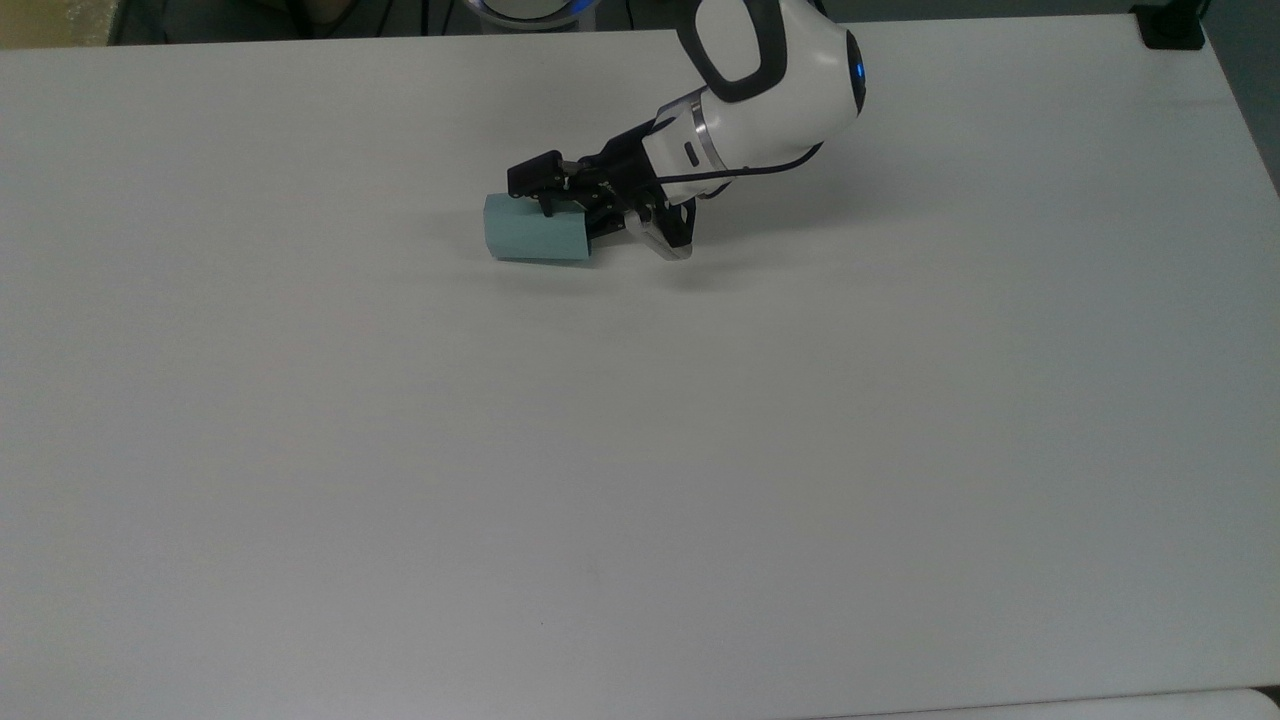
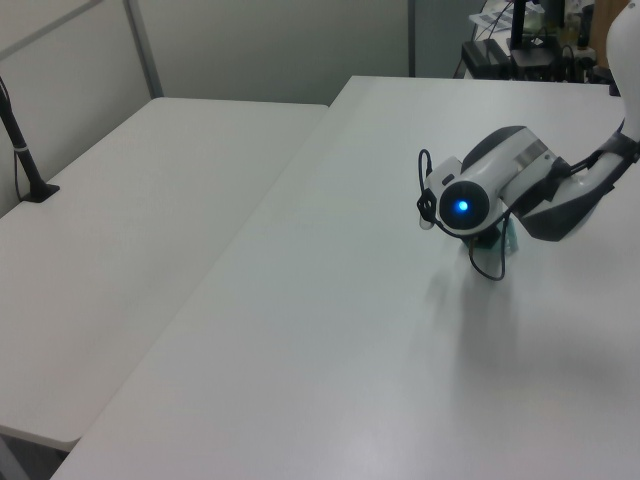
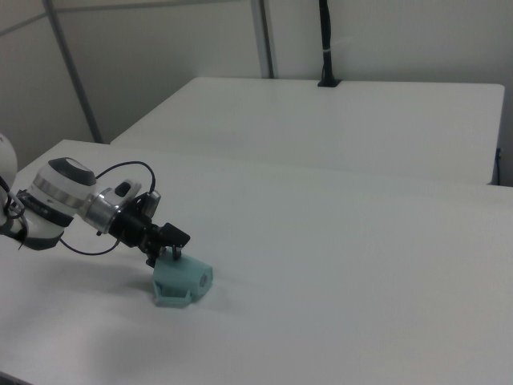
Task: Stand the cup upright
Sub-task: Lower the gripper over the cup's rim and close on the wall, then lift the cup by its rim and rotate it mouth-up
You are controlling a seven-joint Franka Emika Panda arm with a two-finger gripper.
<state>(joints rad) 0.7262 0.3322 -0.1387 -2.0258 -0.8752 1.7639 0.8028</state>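
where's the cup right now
The cup lies on its side on the white table, upper middle of the top view, with the claw at its wider end toward the top view's right.

A white table (image 1: 640,450) is carrying a pale teal cup (image 1: 532,236), which is lying on its side toward the top view's upper middle, its narrower base pointing to the top view's left.
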